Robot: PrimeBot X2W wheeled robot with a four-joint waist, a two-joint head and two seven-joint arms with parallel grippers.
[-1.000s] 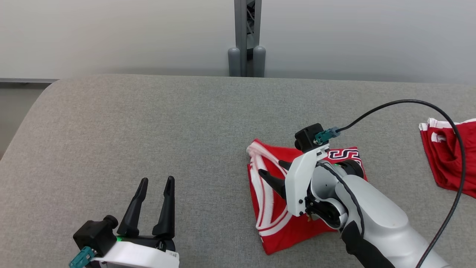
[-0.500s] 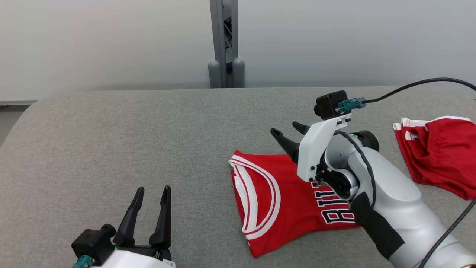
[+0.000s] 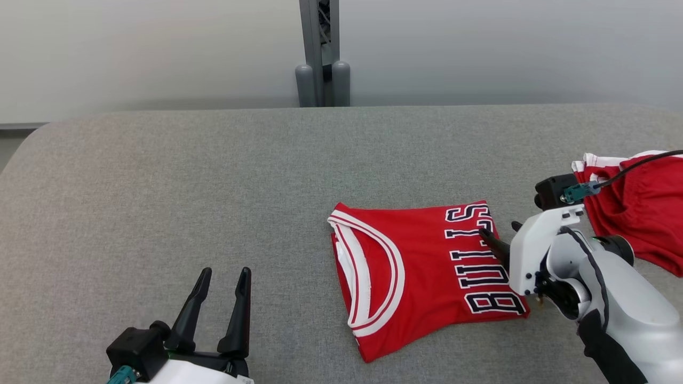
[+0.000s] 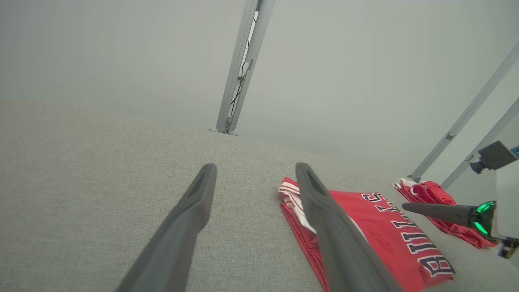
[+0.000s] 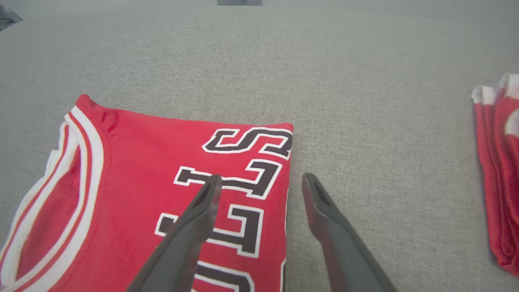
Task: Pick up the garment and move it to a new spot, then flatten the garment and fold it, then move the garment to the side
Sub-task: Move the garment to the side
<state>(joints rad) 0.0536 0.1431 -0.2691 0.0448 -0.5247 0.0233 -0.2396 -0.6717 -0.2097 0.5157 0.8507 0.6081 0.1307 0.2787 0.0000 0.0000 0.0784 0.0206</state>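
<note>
The garment point(image 3: 421, 266), a red jersey with white trim and dark lettering, lies folded flat on the grey table point(image 3: 160, 186), right of centre. My right gripper point(image 3: 499, 229) hangs open over the jersey's right edge with nothing between its fingers. In the right wrist view the right gripper point(image 5: 261, 177) has one finger over the lettering of the garment point(image 5: 142, 170) and the other over bare table. My left gripper point(image 3: 225, 272) stands open and empty at the lower left, well apart from the jersey. In the left wrist view the left gripper point(image 4: 255, 166) points past the garment point(image 4: 385, 235).
A second red cloth point(image 3: 645, 213) lies bunched at the table's right edge, close to my right arm and its cable; it is also in the right wrist view point(image 5: 498, 162). A grey post point(image 3: 320, 53) stands behind the table's far edge.
My right gripper has opened wider, left the jersey and drawn back to its right edge. The jersey now lies flat with its lettering showing. The head camera has shifted. The left gripper has not moved.
</note>
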